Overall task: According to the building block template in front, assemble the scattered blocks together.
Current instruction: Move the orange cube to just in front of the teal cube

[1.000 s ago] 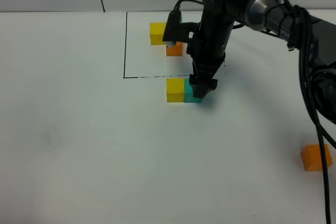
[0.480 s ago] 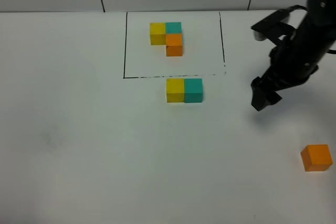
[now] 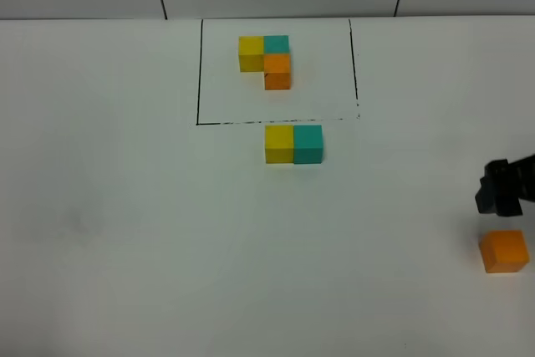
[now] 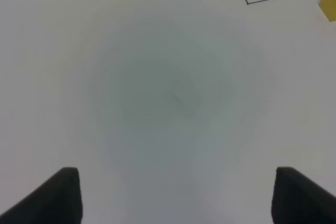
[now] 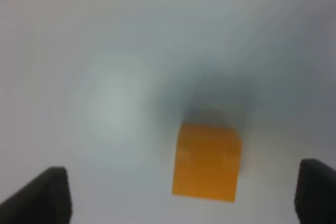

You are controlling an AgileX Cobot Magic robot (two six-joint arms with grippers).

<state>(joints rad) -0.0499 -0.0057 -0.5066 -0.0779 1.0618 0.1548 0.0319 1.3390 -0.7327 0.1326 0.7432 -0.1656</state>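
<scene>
The three-cube L template (image 3: 266,60), matte and square-edged, lies inside the black-outlined rectangle (image 3: 199,73) on the white table (image 3: 125,206). Its yellow-teal row runs left to right and its orange leg points to the near side. The loose yellow cube (image 3: 279,144) and teal cube (image 3: 308,144) touch side by side on the same axis, just outside the near line. The orange cube (image 3: 503,251) lies well apart at the right, slightly skewed. The right gripper (image 3: 500,190) is still well above it, fingers wide and gripping nothing. The left gripper (image 4: 184,195) is wide and empty.
</scene>
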